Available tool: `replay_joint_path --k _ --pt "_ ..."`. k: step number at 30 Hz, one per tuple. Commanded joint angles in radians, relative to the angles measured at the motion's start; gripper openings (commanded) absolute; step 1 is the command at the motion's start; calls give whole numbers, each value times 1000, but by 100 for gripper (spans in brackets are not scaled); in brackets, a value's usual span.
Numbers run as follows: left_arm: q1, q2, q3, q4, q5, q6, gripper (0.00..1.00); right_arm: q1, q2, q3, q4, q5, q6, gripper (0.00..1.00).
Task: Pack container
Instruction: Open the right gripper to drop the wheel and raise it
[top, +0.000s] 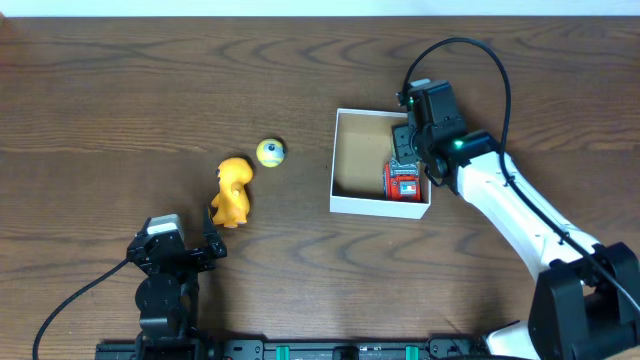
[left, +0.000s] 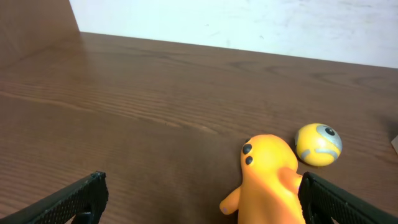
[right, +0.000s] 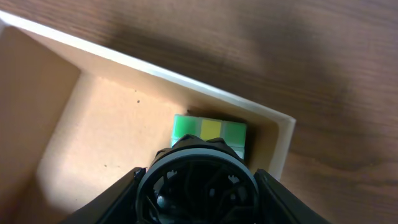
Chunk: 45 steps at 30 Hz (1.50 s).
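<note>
The container (top: 352, 160) stands right of centre, with white walls and a brown inside. My right gripper (top: 408, 150) reaches into its right side and is opening around a dark round toy (right: 200, 180). A red toy (top: 403, 182) lies in the box just below the gripper. In the right wrist view a green-and-yellow block (right: 210, 129) lies in the box corner (right: 283, 134) beyond the dark toy. An orange figure (top: 232, 195) and a yellow ball (top: 270, 152) lie on the table to the left. My left gripper (top: 178, 240) is open and empty. The orange figure (left: 270, 180) lies by its right finger.
The dark wood table (top: 120, 110) runs out to all sides. The yellow ball (left: 318, 144) sits just beyond the orange figure's head. The right arm's black cable (top: 480, 50) loops above the box. A pale wall (left: 249, 22) bounds the table's far edge.
</note>
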Motion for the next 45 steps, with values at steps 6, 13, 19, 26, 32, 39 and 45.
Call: replay_joint_path --k 6,13,19,26,32,39,45 --pt "6 -6 -25 -5 -8 14 98 8 35 5 11 18 14 58" --pt "6 -6 -25 -5 -8 14 98 8 35 6 13 35 14 65" --pt "6 -6 -25 -5 -8 14 98 8 9 45 0 52 6 73" --pt "6 -6 -25 -5 -8 14 98 -23 -121 140 -128 197 107 77" --pt "6 -6 -25 -5 -8 14 98 -140 -235 141 -245 217 109 91" --pt "6 -6 -25 -5 -8 14 98 -245 -289 141 -338 216 108 99" --pt "6 -6 -25 -5 -8 14 98 -249 -288 140 -384 216 109 99"
